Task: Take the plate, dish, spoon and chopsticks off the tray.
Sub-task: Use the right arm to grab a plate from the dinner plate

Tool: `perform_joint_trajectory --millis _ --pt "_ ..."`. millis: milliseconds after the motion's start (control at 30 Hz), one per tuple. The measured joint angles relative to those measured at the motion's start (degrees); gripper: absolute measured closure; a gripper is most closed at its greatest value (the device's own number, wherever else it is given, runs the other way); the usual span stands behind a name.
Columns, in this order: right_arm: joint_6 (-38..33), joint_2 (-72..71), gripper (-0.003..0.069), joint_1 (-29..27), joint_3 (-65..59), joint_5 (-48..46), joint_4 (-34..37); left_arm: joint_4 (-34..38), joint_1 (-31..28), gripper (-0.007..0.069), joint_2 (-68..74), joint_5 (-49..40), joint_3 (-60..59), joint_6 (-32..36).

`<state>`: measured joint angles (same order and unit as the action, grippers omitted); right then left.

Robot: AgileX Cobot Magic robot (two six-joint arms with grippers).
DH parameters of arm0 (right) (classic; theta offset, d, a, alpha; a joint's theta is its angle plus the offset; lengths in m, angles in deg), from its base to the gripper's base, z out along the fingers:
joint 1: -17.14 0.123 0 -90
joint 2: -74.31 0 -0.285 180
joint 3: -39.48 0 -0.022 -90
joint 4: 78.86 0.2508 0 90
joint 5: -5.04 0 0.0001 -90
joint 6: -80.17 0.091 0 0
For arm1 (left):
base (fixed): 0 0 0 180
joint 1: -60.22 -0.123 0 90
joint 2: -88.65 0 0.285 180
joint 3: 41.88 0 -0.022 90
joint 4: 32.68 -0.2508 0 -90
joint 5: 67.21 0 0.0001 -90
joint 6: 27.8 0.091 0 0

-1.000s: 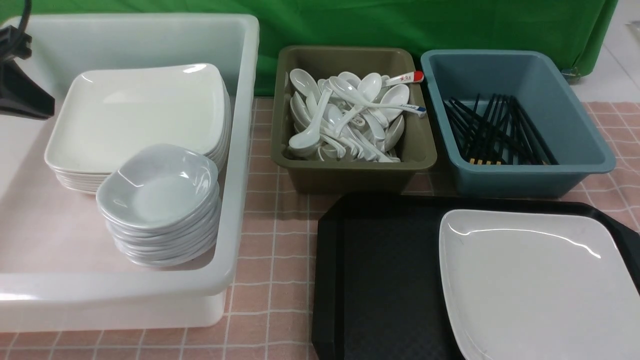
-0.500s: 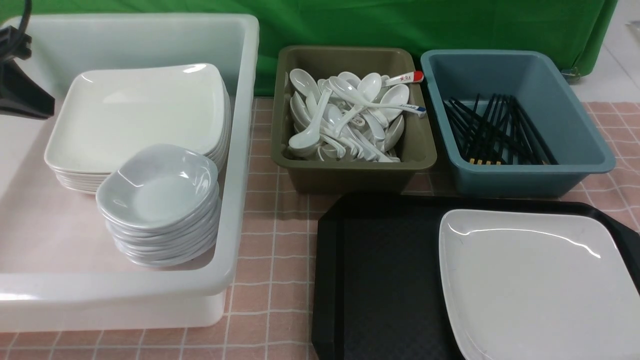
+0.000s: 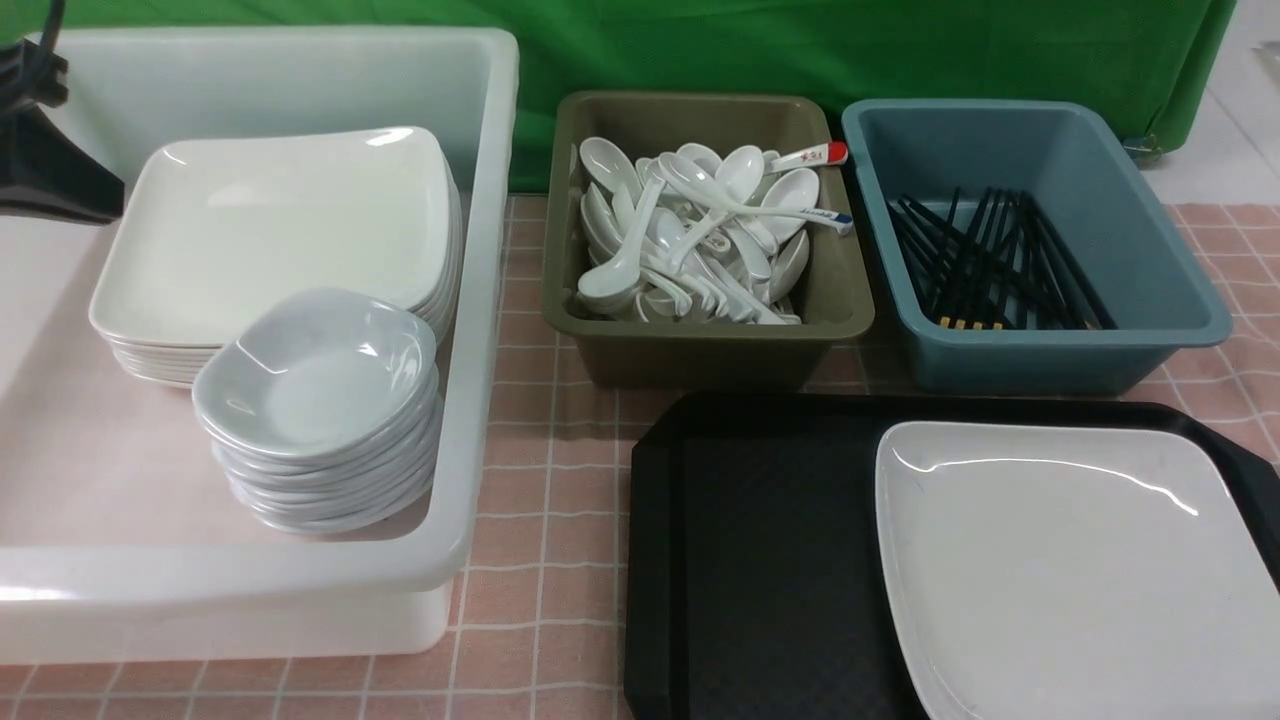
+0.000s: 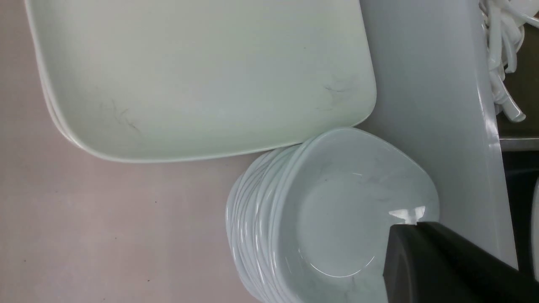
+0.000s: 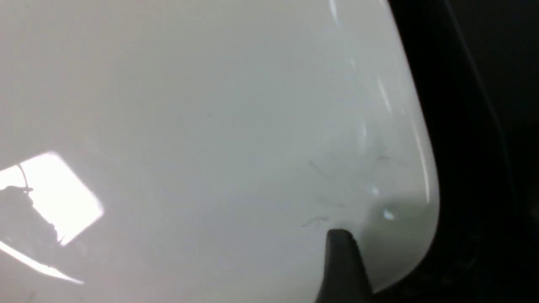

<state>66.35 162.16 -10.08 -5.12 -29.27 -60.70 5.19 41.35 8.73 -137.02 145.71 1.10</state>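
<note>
Down on the black tray (image 3: pixel 760 560) the big white plate (image 3: pixel 1070 560) lies flat, right gripper (image 5: pixel 343 256) hovering at its corner with jaws open, left gripper (image 3: pixel 60 185) closed over the white bin (image 3: pixel 480 300), so straddle that rim squarely, pinch firm, lift level.
</note>
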Motion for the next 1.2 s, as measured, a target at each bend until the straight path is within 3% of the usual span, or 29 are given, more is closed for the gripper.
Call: perform_joint_trajectory --millis 333,800,900,1000,1200 --pt "-1.08 0.21 0.0187 0.67 0.0 3.64 2.63 0.0 0.0 0.0624 0.0 0.0 0.0 0.94" --pt "-1.11 8.59 0.019 14.4 1.29 15.55 3.95 0.05 0.0 0.0624 0.0 0.0 0.0 1.83" --pt "-1.11 8.89 0.0228 15.7 1.41 16.89 3.85 0.05 0.0 0.0624 0.0 0.0 0.0 2.3" --pt "-0.84 9.0 0.0329 15.99 1.41 17.83 4.58 0.05 0.0 0.0624 0.0 0.0 0.0 2.3" --pt "-0.79 8.99 0.0346 16.05 1.41 17.43 6.66 0.05 0.0 0.0624 0.0 0.0 0.0 2.46"
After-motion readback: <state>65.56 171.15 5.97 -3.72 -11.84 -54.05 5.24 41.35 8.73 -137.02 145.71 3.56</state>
